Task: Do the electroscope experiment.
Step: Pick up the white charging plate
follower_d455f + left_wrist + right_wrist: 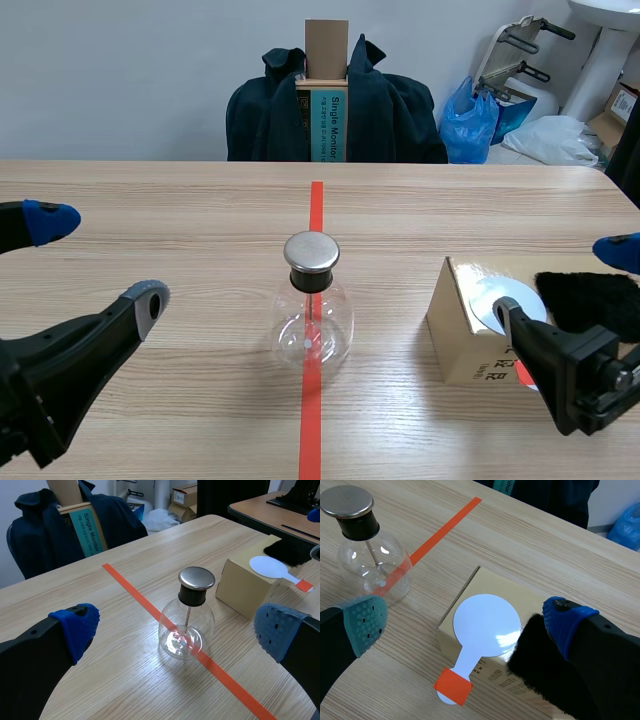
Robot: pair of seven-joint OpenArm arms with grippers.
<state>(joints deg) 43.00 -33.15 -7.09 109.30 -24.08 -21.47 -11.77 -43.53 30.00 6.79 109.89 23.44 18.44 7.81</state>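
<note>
Left claw [100, 262] and right claw [565, 285] are wide open, holding nothing. Flask [312, 310] stands mid-frame on red tape [316, 205]; paddle [497, 300] lies on box [458, 345], lower right. Top-middle label [333, 125] reads "Single Monitor".

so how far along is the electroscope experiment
Nothing looks done yet: the electroscope flask stands on the tape line, and the white paddle lies on the box beside the black fur. Nothing is in hand; left gripper and right gripper are open. Left, probably: rub the paddle, bring it to the flask.
</note>
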